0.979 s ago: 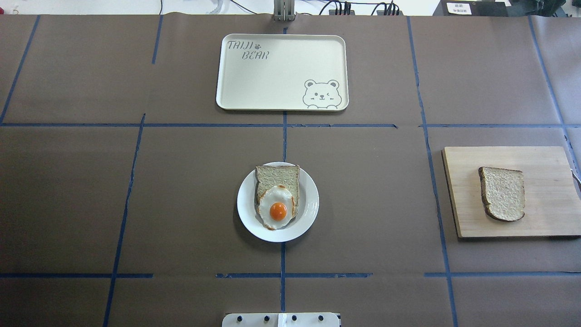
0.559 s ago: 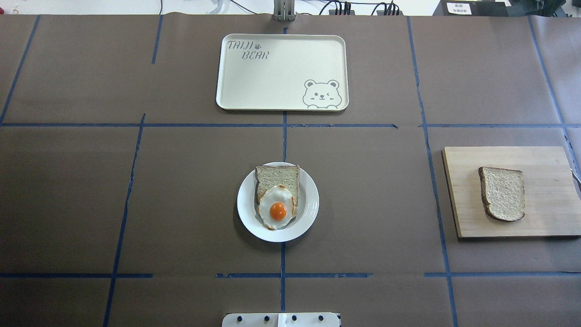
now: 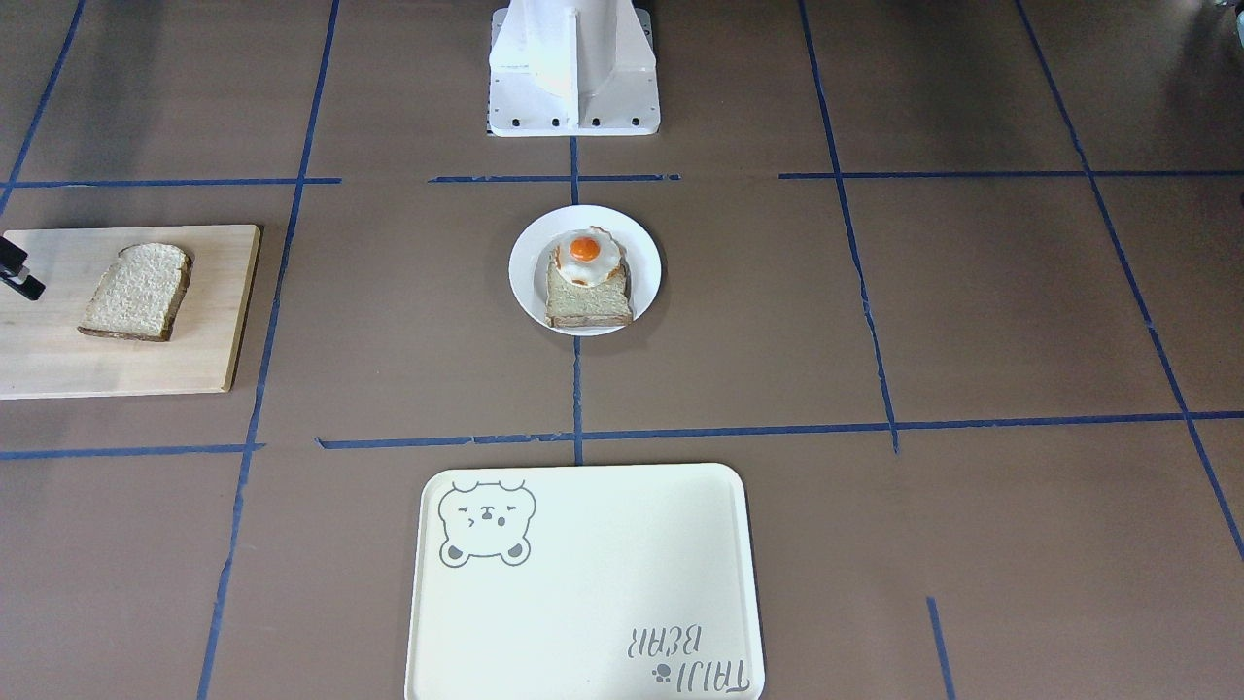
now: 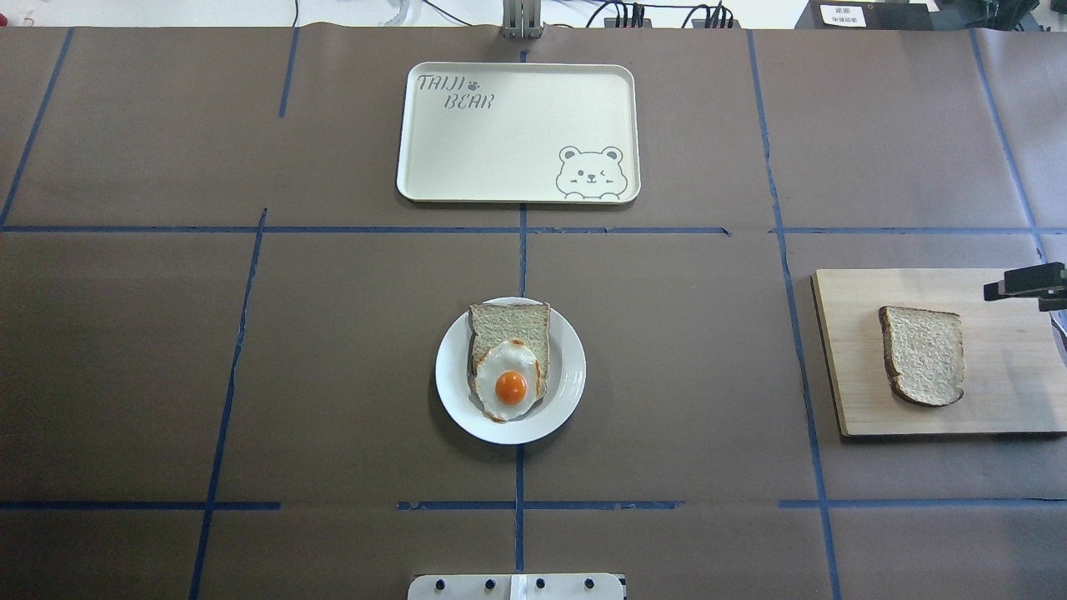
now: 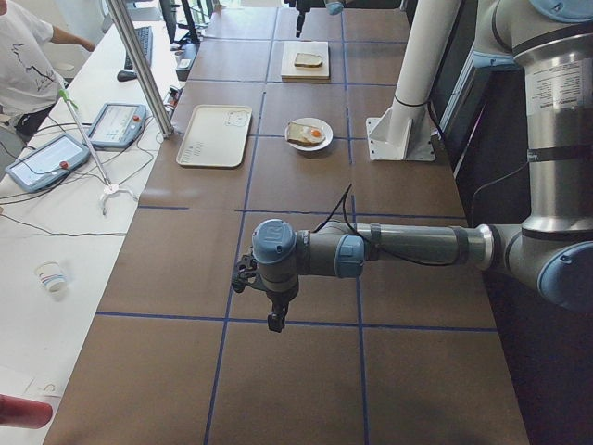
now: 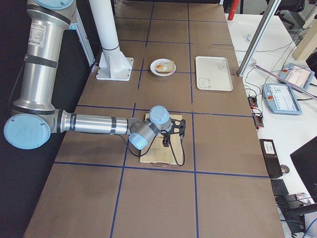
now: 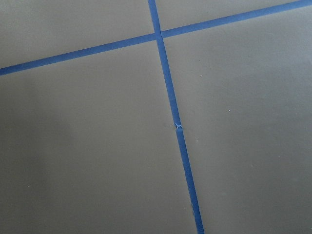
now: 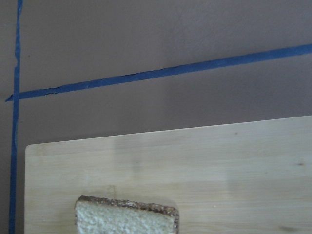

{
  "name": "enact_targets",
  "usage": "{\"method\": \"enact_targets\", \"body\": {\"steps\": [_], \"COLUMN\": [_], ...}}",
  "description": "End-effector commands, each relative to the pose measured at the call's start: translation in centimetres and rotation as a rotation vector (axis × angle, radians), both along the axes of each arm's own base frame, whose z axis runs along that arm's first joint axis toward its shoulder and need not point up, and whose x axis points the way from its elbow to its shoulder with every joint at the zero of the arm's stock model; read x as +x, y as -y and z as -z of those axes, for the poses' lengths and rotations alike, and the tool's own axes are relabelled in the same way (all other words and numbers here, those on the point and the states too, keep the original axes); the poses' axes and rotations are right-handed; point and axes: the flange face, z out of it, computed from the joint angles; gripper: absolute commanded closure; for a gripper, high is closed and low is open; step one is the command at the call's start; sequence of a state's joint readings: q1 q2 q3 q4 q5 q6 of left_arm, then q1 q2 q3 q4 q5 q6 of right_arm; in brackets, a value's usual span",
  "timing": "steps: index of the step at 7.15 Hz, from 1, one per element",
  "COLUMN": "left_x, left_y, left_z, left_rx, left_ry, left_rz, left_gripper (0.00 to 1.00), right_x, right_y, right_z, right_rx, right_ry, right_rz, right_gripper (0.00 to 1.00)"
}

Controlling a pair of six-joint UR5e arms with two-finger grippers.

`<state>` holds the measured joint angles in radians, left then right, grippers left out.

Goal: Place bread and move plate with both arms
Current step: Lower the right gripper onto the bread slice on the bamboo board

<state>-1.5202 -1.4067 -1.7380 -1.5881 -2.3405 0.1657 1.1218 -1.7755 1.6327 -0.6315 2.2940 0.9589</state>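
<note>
Edging into view, right hand (image 4: 1022,283) overhangs board (image 4: 1000,400) near bread (image 4: 921,356).

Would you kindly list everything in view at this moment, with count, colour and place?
bread: one, speckled tan, dark crust, flat on the board
board: one, pale wood, robot's right side of the table
plate: one, white, table centre
toast: one, paler tan, on the plate
fried egg: one, white, orange yolk, on the toast
tray: one, cream, bear drawing, far centre
table: one, brown, blue tape lines
base: one, white, near edge
right hand: one, black, by the board's far right corner, apart from the bread
left hand: one, black, above the table, robot's far left
</note>
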Motion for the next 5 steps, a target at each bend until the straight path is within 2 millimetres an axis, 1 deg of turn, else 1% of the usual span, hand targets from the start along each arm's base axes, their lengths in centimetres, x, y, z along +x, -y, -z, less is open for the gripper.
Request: {"method": "enact_targets", "body": {"steps": [1, 2, 3, 4, 5], "left_x": [0.0, 0.0, 0.0, 0.0, 0.0], "left_y": [0.0, 0.0, 0.0, 0.0, 0.0], "left_z": [0.0, -0.1, -0.1, -0.1, -0.1], "left_rx": [0.001, 0.000, -0.002, -0.002, 0.000], "left_ry": [0.001, 0.001, 0.001, 0.001, 0.001], "left_rz": [0.000, 0.000, 0.000, 0.000, 0.000], "left_gripper": [0.00, 0.00, 0.00, 0.00, 0.00], "right_x": [-5.4, -6.3, -6.4, -6.7, -6.3], "right_y": [-1.2, -1.6, -1.7, -1.9, -2.3], "right_z": [-0.1, -0.1, 0.1, -0.1, -0.5], "right_rx": [0.011, 0.000, 0.006, 0.008, 0.001], "right_ry": [-0.026, -0.025, -0.018, -0.016, -0.021], "right_rz": [0.013, 0.017, 0.020, 0.029, 0.030], "right_gripper": [0.01, 0.02, 0.08, 0.10, 0.12]}}
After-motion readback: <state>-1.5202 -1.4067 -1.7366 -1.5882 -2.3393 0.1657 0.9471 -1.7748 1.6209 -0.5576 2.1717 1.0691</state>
